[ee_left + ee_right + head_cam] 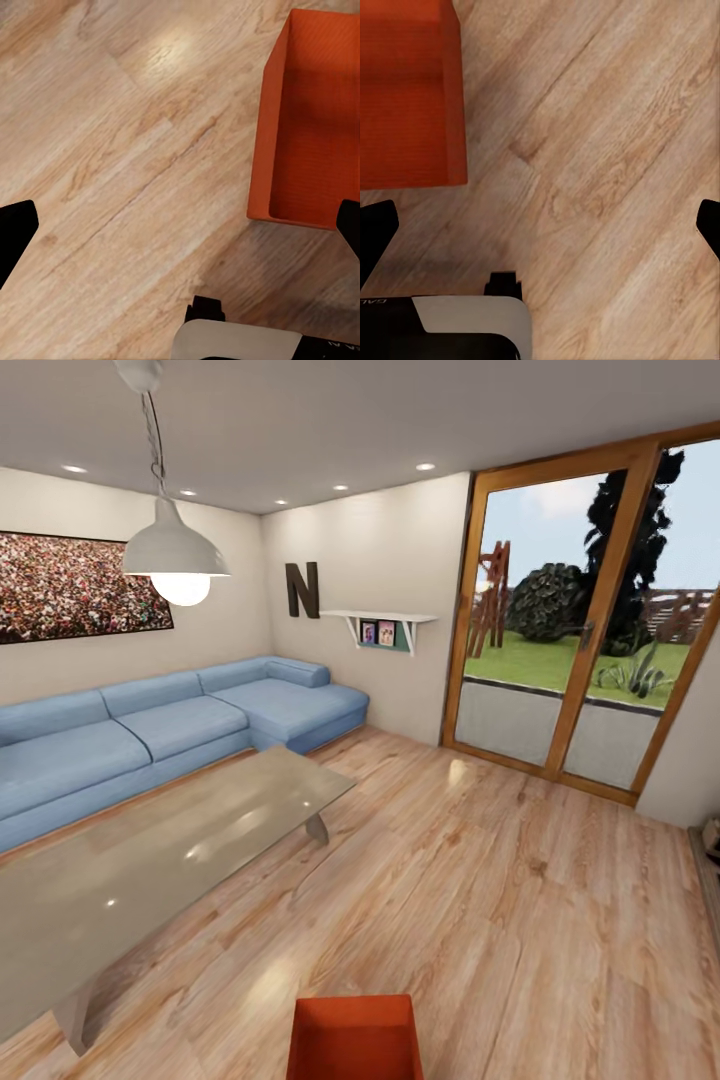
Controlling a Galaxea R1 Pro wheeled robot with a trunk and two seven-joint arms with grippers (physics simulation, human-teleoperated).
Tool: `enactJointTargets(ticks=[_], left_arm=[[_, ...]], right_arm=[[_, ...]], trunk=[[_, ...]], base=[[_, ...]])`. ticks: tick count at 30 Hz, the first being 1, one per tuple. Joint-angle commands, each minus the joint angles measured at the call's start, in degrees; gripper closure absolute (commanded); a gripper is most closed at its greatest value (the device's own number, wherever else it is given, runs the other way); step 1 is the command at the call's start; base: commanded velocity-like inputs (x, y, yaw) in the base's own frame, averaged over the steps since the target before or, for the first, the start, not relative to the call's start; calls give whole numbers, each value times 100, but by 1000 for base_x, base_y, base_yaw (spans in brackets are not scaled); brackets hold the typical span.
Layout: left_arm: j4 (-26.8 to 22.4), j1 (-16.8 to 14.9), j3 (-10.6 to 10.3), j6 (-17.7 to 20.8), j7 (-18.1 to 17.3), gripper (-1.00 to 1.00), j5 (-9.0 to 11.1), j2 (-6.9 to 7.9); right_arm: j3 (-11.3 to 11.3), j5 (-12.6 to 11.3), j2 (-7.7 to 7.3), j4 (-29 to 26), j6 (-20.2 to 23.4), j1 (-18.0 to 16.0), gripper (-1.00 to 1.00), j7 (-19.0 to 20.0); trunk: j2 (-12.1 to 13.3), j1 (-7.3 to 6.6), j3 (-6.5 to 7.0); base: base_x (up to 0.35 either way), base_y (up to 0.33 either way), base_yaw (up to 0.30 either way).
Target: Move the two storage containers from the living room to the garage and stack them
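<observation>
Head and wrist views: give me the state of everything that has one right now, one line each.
storage container: upright on the wood floor, open top, empty, not gripped.
left gripper: open, over bare floor beside the container.
right gripper: open, holding nothing.
pendant lamp: lit.
glass door: shut.
low table: bare top.

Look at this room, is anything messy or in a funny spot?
One thing: a red-orange storage container sits on the wood floor in the open, beyond the end of the grey low table, upright and empty. Nothing looks spilled, tipped or broken.
</observation>
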Motion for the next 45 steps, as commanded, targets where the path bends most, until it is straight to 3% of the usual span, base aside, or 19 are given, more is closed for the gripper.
enactJointTargets(ticks=[1, 45], left_arm=[[26, -12, 34, -41, -9, -100, 10, 1], [26, -12, 33, -49, -11, -100, 13, -7]], right_arm=[[28, -18, 1, 27, -43, -12, -100, -1], [28, 13, 1, 27, -43, -13, -100, 10]], trunk=[[-9, 3, -10], [-9, 3, -10]], base=[[37, -18, 0], [25, -1, 0]])
